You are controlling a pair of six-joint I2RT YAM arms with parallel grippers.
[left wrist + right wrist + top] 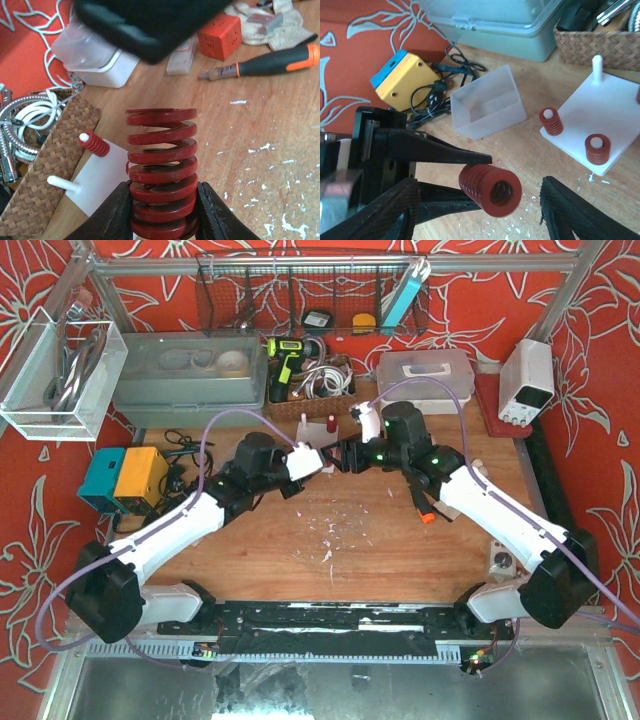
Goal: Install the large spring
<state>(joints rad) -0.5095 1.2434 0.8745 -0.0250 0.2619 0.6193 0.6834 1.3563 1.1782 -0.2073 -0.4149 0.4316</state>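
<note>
Grips the large red spring (161,160) by one end between the left fingers (117,212), clear of the worktop (260,150) above its middle. Has the right fingers (570,205) spread to either side of the spring's free end, touching nothing. Shows a white peg plate (615,105) nearer the worktop's far edge, with small red springs (551,121) on some pegs.

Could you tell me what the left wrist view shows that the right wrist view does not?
Left wrist only: a screwdriver and an orange cube. Right wrist only: a yellow box with its cables, and a clear bin. Both: the large spring held in the left gripper, the white plate with its pegs, and the basket.
</note>
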